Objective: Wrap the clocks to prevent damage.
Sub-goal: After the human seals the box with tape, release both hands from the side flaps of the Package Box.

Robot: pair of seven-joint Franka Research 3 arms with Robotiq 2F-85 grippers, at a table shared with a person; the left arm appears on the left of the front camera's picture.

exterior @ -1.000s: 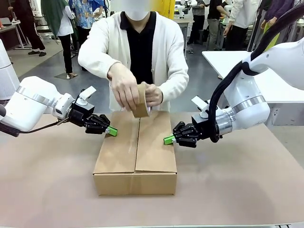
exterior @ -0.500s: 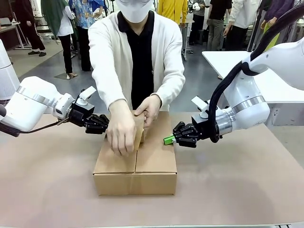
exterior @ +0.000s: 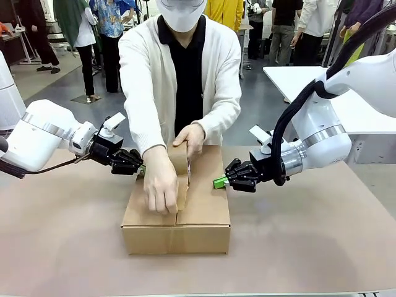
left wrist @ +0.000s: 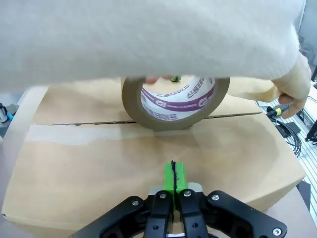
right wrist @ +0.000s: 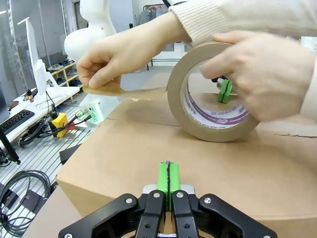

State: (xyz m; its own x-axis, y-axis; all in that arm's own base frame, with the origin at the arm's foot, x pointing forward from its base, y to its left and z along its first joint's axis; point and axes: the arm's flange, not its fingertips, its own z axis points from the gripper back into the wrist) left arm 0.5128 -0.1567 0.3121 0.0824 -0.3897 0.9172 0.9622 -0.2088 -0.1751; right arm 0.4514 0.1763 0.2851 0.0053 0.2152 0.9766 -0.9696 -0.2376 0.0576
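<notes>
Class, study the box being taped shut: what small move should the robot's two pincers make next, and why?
Probably just press steady on the flaps. The left pincer and right pincer sit shut at opposite top edges of the cardboard box, while the person's hand draws tape from the tape roll along the centre seam, short of the near edge.

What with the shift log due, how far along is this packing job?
Done: the cardboard box has its flaps folded shut, and the left claw and right claw, both shut, sit at its side edges. In hand: the person's hand draws a strip off the tape roll above the middle seam. Left: the strip is not pressed down yet, so the seam looks unsealed. Whether clocks are inside cannot be told.
</notes>
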